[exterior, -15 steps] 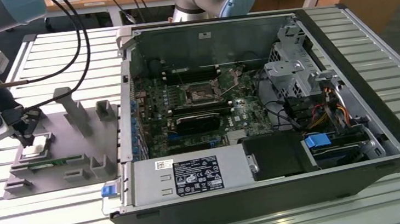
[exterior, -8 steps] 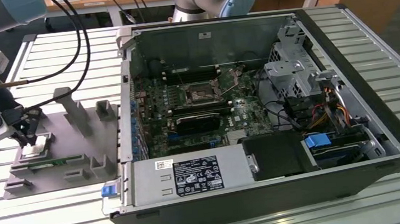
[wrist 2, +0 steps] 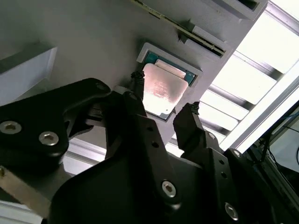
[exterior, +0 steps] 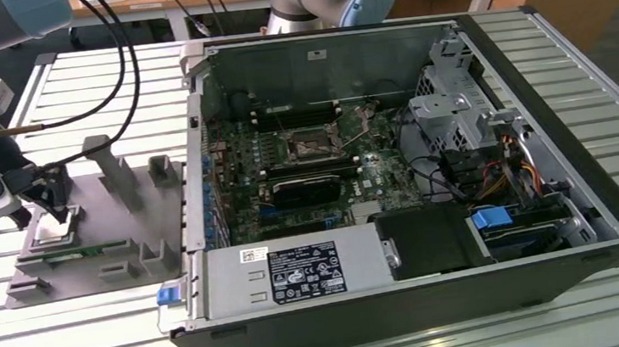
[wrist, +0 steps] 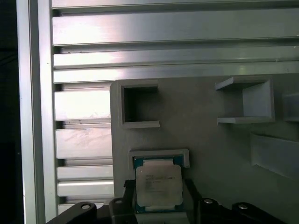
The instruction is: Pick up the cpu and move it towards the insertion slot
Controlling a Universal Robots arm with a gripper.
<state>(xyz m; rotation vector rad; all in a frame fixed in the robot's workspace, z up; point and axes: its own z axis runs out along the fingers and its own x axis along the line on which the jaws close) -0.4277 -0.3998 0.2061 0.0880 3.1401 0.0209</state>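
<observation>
Gripper point(wrist 2: 164, 92) hung unclenched, 2 fingers point(wrist 2: 187, 123) either side of the cpu point(wrist 2: 161, 88) sitting in the grey fixture point(exterior: 111, 235) at the exterior view's left, well apart from the insertion slot point(exterior: 309, 144).

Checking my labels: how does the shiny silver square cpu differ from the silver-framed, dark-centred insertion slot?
The cpu has a solid bright top; the insertion slot has a dark centre. The cpu lies in a grey holder outside the black computer case; the insertion slot sits on the green board inside it. The open gripper straddles the cpu, not the insertion slot. Both are square and flat.
</observation>
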